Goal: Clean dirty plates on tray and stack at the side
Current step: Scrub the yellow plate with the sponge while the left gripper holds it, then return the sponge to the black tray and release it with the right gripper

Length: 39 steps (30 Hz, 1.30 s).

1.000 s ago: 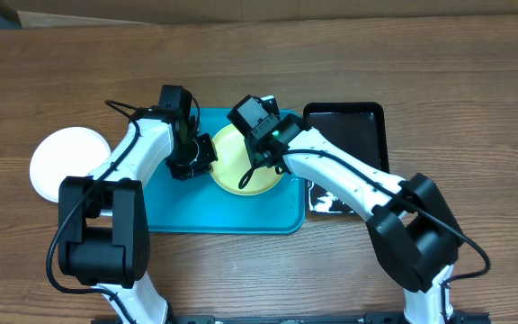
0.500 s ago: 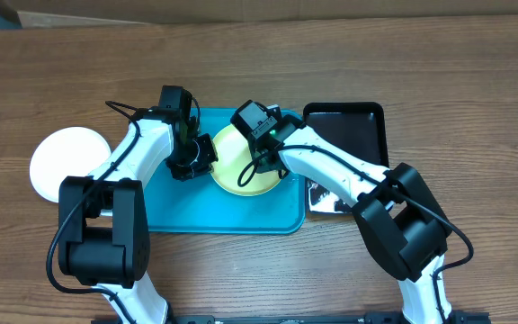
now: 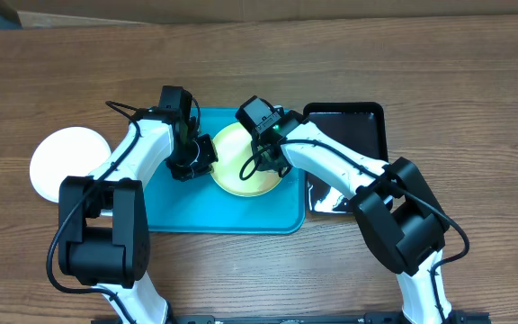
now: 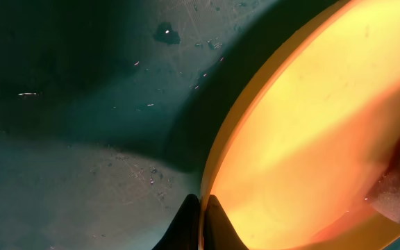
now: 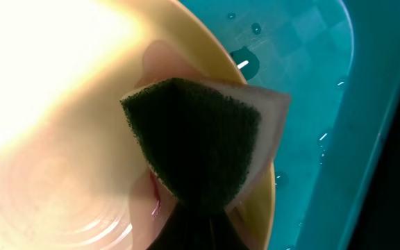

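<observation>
The teal tray (image 3: 165, 211) lies at the middle of the wooden worktop (image 3: 439, 63). The pale yellow-green plate (image 3: 234, 171) sits in its far right part. The left pincer (image 3: 203, 160) is at the plate's left rim. In the left wrist view its fingertips (image 4: 189, 215) are drawn almost together, with the thin edge of the plate (image 4: 311, 139) nipped between them, above the scratched tray floor (image 4: 82, 173).

The right pincer (image 3: 261, 160) is over the right part of the plate. The right wrist view shows it (image 5: 193, 226) closed on a sponge (image 5: 193, 139), dark green scouring face up with a pale backing showing at the edge. The sponge is pressed against the plate's inside (image 5: 54, 111), close to the rim. A thin reddish smear (image 5: 155, 201) shows on the plate just beside the sponge. Water drops stand on the tray (image 5: 311, 76) beyond the rim.

The white plate (image 3: 66, 162) lies flat on the bare wood left of the tray, partly behind the left arm. A glossy black tray (image 3: 344, 121) sits just beside the teal tray's right end, at the far side.
</observation>
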Available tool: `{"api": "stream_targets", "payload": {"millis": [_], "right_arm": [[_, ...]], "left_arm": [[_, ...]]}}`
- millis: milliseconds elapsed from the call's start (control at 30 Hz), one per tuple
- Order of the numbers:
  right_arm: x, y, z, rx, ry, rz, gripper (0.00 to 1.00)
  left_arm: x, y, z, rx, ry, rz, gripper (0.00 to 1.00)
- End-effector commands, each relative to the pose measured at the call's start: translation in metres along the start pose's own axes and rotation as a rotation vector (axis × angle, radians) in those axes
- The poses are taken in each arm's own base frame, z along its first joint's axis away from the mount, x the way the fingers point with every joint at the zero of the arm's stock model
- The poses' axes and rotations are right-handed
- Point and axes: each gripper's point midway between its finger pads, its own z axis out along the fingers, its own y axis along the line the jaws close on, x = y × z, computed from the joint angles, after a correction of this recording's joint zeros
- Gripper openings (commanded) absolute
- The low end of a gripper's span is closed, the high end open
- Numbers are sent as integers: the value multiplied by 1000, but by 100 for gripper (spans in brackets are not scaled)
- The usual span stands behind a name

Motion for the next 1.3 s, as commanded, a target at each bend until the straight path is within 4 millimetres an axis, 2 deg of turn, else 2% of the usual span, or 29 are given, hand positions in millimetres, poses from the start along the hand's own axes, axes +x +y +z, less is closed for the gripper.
{"api": "stream_targets", "payload": {"millis": [0, 200, 300, 400, 500, 633, 700, 767, 833, 900, 1000, 1133, 1200, 1267], "right_arm": [[19, 16, 20, -78, 95, 4, 4], [36, 48, 23, -260, 197, 8, 4], [42, 68, 16, -375, 239, 5, 4], [39, 91, 0, -528, 255, -30, 4], [19, 103, -30, -669, 220, -65, 4], [-25, 92, -75, -744, 107, -59, 4], [-49, 74, -99, -732, 44, -34, 4], [-69, 47, -120, -690, -13, 7, 4], [-82, 12, -137, -627, -56, 48, 4], [-84, -19, -146, -557, -72, 79, 4], [-73, -73, -144, -381, -45, 150, 4], [-44, -144, -129, -94, 51, 228, 4], [-31, -165, -119, 8, 89, 236, 4], [-18, -174, -107, 60, 123, 238, 4]], "left_arm": [[4, -3, 2, 8, 10, 12, 4], [4, -2, 2, 8, 11, 11, 4], [4, -2, 2, 8, 11, 12, 4], [4, -3, 2, 8, 10, 12, 4], [4, -2, 2, 8, 11, 12, 4], [4, -2, 2, 8, 11, 11, 4], [4, -2, 2, 8, 11, 11, 4], [4, -3, 2, 8, 11, 11, 4], [4, -3, 2, 8, 11, 12, 4], [4, -2, 2, 8, 10, 11, 4], [4, -2, 2, 6, 9, 11, 4], [3, -2, 2, 6, 6, 12, 4], [2, -3, 2, 8, 2, 13, 4], [2, -3, 2, 9, -1, 14, 5]]}}
